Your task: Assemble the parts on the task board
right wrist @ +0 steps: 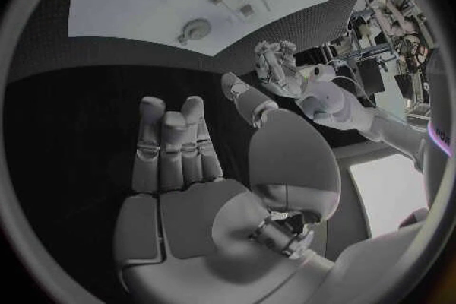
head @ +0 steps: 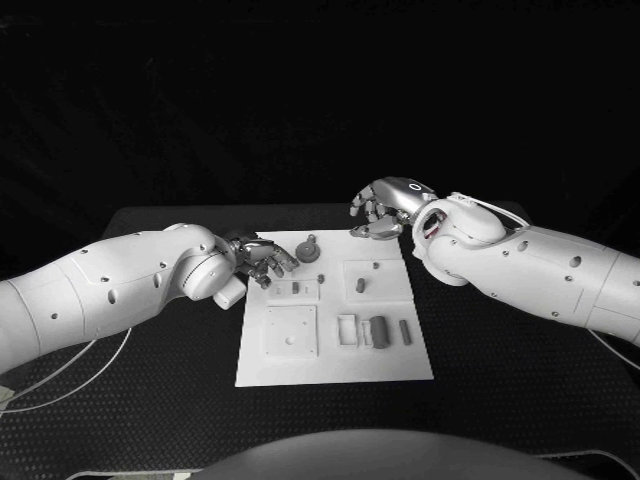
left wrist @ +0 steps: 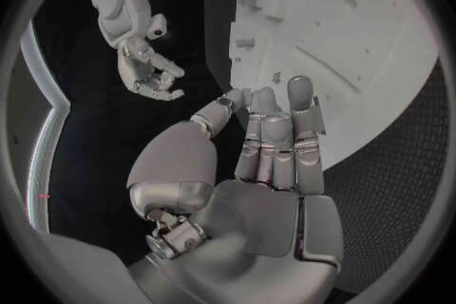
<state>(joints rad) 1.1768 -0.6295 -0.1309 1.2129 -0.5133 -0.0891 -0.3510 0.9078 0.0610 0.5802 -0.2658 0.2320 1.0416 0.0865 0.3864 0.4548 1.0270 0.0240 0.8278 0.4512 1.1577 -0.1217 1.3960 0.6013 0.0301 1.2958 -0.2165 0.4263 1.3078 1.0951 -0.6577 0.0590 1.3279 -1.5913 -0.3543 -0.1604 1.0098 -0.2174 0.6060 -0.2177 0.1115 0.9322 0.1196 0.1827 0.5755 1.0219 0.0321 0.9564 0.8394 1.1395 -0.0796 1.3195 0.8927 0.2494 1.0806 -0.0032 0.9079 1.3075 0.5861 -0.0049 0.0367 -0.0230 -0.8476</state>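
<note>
Head view: your left hand (head: 267, 260) hovers nearly closed beside the board (head: 335, 360); lower its fingertips squarely onto the round knobbed part (head: 309, 246) just ahead.

head looks down; wrists share task board (head: 335, 310).

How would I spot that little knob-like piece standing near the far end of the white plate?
Start at the flat white rectangular task board mid-table. At its far-left corner, beside the left silver robot hand, stands a small grey round-topped part. Unlike the flat grey blocks nearer the robot, it stands upright.
</note>
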